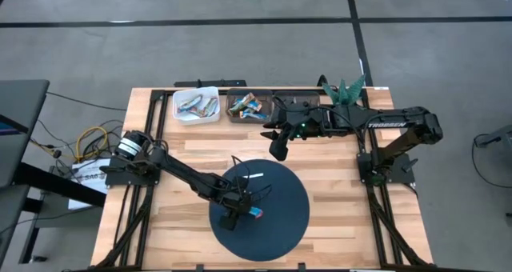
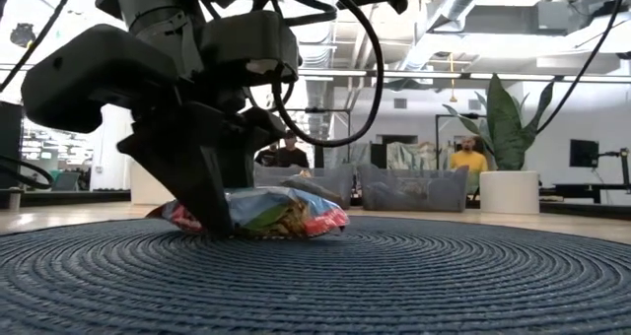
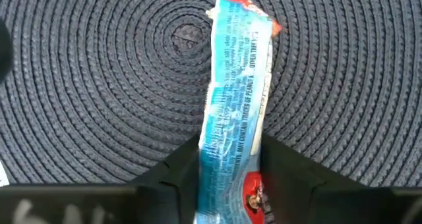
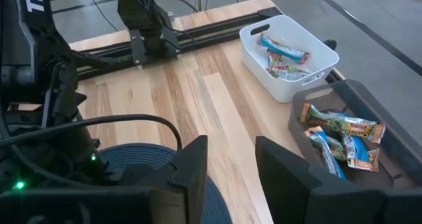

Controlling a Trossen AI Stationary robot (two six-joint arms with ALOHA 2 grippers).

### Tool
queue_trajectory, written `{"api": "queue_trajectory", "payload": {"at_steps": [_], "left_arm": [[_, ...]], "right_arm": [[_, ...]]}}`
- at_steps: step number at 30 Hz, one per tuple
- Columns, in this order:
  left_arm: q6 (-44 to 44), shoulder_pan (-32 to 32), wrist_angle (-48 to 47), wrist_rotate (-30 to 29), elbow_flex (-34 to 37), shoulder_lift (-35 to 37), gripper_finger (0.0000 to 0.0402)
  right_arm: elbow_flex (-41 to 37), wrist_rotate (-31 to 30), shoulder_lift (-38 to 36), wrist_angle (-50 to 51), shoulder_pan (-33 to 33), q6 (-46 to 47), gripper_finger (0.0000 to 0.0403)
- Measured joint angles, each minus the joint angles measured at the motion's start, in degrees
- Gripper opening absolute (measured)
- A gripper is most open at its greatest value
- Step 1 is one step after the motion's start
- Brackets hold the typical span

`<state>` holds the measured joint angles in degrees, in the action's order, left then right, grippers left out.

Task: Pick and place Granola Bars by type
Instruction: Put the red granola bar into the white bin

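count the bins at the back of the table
3: a white bin holding granola bars, and a dark bin beside it, toward the right arm's side, also holding bars, and a second dark bin beyond that. The last is partly hidden by the right arm.

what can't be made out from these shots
- Left gripper grip: in the left wrist view the blue bar covers the fingers' inner faces, so contact is unclear.
- Bar's near end: cut off by that view's edge.
- White bin and grey bin contents: too small in the high view to count.
- Right gripper: fingers apart, nothing between them.
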<state>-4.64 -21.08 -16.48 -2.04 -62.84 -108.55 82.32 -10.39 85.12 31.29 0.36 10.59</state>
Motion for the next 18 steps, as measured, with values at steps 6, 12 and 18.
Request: {"api": "queue_trajectory", "payload": {"at_steps": [6, 12, 18], "left_arm": [[-1.5, 0.0, -1.0, -0.2, -0.2, 0.0, 0.0075], [-6.8, 0.6, -3.8, -0.6, -0.2, 2.0, 0.0050], [-8.8, 3.6, -8.6, -7.1, -0.2, 8.6, 0.0048]], "right_arm": [[0.0, 0.0, 0.0, 0.0, 0.0, 0.0, 0.0120], [0.0, 3.3, 0.0, 0.0, -0.4, -0.1, 0.0120], [0.0, 3.4, 0.0, 0.0, -0.5, -0.3, 0.0120]]}}
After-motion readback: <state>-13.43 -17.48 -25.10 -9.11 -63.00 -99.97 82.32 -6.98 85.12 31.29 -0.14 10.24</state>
